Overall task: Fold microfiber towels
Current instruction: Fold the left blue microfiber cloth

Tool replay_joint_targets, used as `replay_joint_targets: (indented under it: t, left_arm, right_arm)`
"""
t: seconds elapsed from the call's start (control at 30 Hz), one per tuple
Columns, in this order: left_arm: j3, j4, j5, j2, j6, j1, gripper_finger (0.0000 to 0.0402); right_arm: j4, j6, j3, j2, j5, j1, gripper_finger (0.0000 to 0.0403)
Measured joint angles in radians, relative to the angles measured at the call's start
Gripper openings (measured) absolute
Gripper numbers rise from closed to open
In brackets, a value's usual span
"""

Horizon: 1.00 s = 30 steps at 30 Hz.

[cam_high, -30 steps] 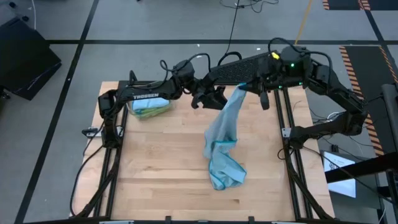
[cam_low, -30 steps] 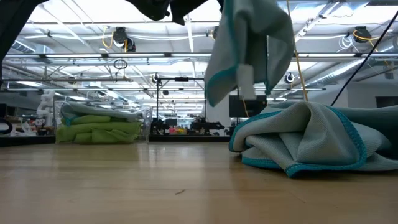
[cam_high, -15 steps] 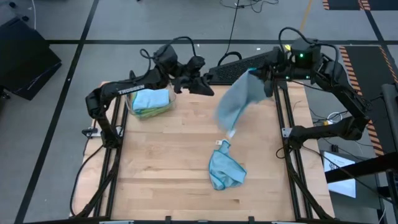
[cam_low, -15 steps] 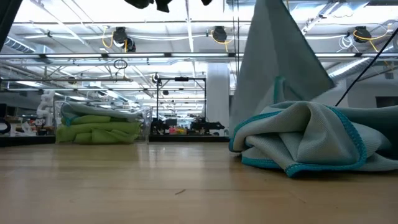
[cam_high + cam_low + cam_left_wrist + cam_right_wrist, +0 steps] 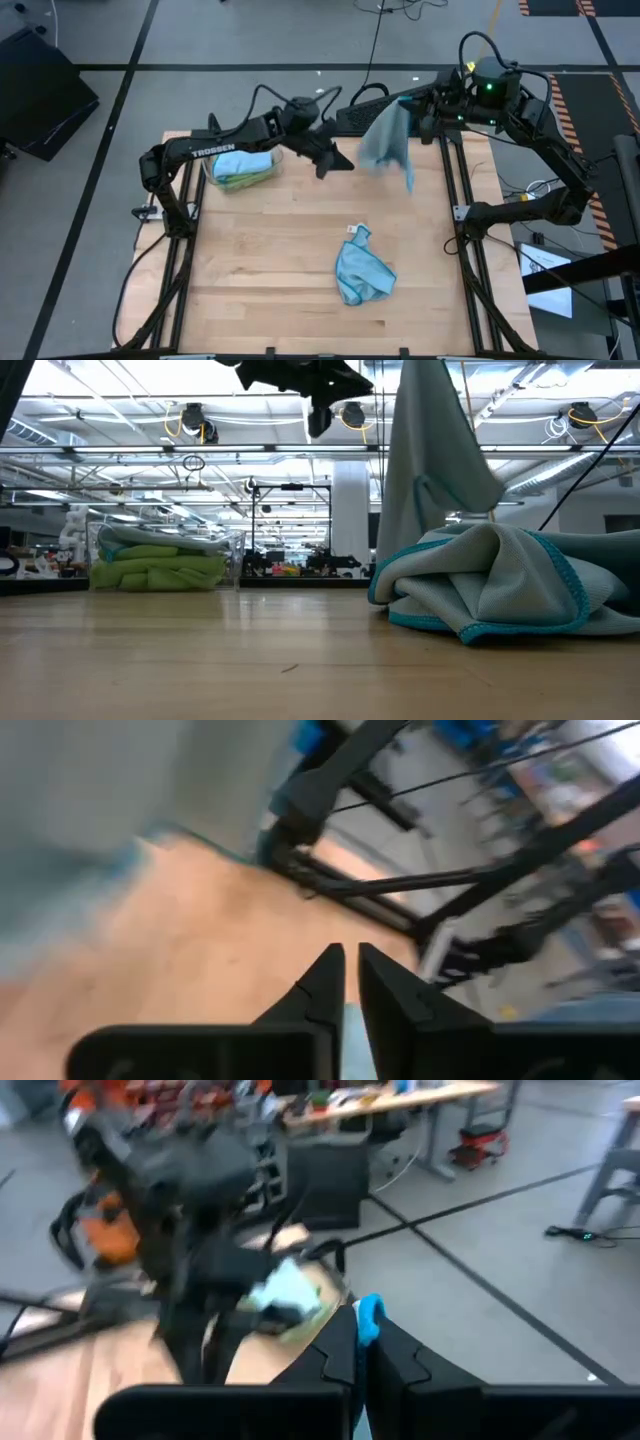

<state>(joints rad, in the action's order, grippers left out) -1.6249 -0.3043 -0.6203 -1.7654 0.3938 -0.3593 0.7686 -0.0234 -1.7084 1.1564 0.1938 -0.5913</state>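
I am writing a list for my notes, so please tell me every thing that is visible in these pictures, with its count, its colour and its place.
hanging towel: one, light blue, in the air over the table's far right part, held at its top by the right gripper.
crumpled towel: one, light blue with a teal edge, lying on the table, near the middle right.
clear bin: one, at the far left of the table, with blue and lime green towels inside.
table: one, light wood.
left gripper: one, dark, above the table beside the hanging towel, fingers nearly shut, holding nothing.
right gripper: one, dark, shut on the hanging towel.
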Motion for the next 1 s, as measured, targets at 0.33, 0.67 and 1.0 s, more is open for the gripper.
replay_joint_targets:
  t: [0.33,0.67,1.0]
  left_arm:
    - [0.153,0.036,0.312,0.001,0.161,0.102,0.0168]
    - [0.541,0.409,0.341,0.0,0.344,0.22,0.0199]
    - [0.489,0.468,0.436,0.139,0.401,0.159,0.0145]
  right_arm:
    - [-0.18,-0.172,0.0,0.003,-0.009,-0.034,0.0]
    - [-0.368,-0.251,0.0,0.002,0.072,-0.042,0.0]
    - [-0.244,-0.35,0.0,-0.02,0.523,-0.048,0.0]
